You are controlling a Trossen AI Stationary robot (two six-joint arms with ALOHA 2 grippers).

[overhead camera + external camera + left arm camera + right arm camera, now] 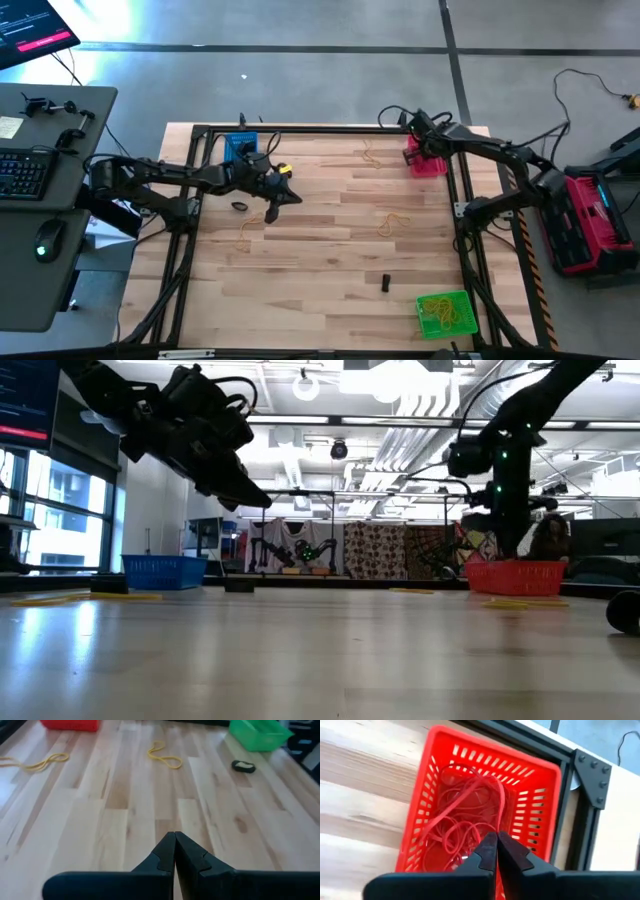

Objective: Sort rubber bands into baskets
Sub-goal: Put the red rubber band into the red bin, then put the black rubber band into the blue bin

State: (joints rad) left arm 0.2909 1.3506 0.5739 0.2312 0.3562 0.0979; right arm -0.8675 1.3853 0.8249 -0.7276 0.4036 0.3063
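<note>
My right gripper is shut over the red basket at the table's far right, which holds several red rubber bands. One red strand runs right up to its fingertips. My left gripper is shut with nothing between its fingers. It hovers above the bare wood left of centre, near the blue basket. The green basket stands at the near right with yellow bands inside. Loose yellow bands and a black band lie flat on the table. My right gripper pinches a red rubber band's strand at its fingertips, coming steeply from above. The band hangs slack below the tips into the red basket among the other red bands. The fingers hide the place of contact itself.
A small black object lies toward the near right. A third yellow band lies by the red basket. A black metal frame borders the table. Open wood spreads across the middle and near left.
</note>
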